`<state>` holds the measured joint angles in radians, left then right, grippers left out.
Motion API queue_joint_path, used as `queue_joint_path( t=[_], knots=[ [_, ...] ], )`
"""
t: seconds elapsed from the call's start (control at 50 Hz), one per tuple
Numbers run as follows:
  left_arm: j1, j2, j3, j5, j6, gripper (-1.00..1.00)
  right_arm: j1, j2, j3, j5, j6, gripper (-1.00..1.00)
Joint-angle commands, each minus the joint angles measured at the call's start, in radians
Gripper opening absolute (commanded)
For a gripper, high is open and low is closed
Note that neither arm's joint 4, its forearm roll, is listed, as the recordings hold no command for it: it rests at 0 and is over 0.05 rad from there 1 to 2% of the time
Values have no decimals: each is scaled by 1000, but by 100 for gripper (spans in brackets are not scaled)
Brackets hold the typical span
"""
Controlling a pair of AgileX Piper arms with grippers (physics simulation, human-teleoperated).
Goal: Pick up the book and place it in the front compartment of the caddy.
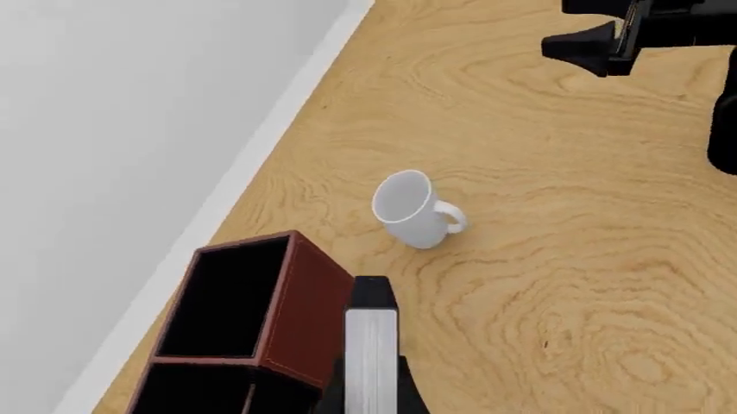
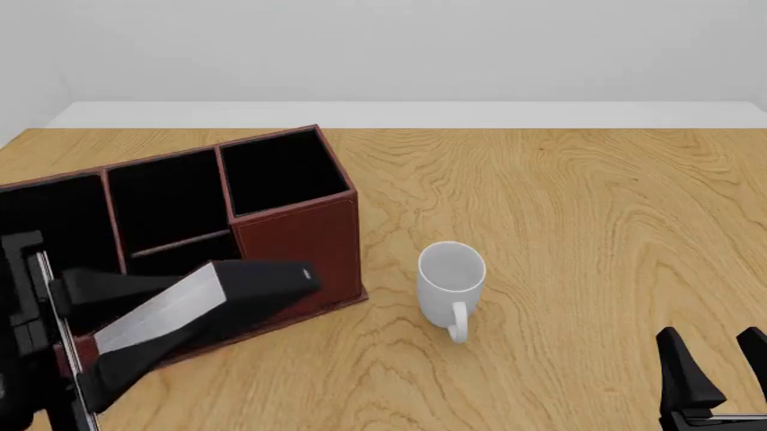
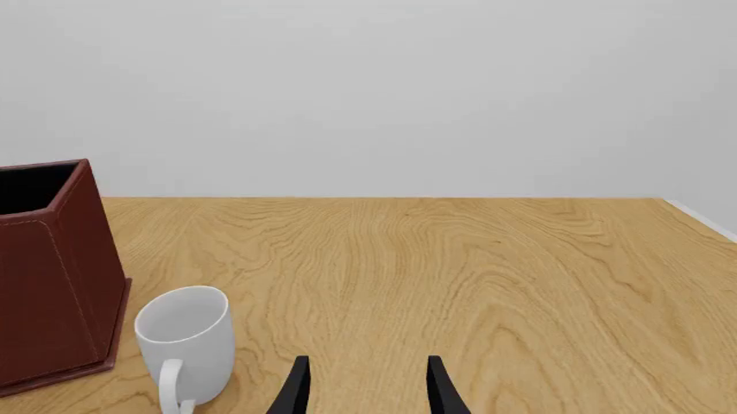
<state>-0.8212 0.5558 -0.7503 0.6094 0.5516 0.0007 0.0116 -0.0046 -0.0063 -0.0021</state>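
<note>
From the left wrist, I am holding the book (image 1: 371,354) in my left gripper (image 1: 371,379), just beside the caddy (image 1: 302,319). In front, the book's long side is pointing toward the front compartment. My right gripper (image 3: 364,388) is hanging open, far away.

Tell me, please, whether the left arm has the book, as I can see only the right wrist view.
Observer: Yes, the left gripper is shut on the book, which is held off the table.
Operator: Is it inside the caddy yet?
Observer: No. The left wrist view shows it outside the caddy, beside its outer wall.
Operator: Is my mug close to the book?
Observer: The mug stands apart from the book, with bare table between them.
</note>
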Motion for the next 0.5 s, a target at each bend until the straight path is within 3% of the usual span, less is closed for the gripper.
queue_joint_path(
  t=[0.02, 0.12, 0.28, 0.34, 0.5],
  knots=[
    [49, -114, 39, -30, 176, -100, 0, 0, 0, 0, 0, 100],
    [67, -146, 48, -44, 204, -100, 0, 0, 0, 0, 0, 100],
    [21, -217, 87, -43, 271, -100, 0, 0, 0, 0, 0, 100],
    [11, -220, 69, -18, 254, -100, 0, 0, 0, 0, 0, 100],
    [16, -302, 74, -37, 326, -100, 0, 0, 0, 0, 0, 100]
  ],
)
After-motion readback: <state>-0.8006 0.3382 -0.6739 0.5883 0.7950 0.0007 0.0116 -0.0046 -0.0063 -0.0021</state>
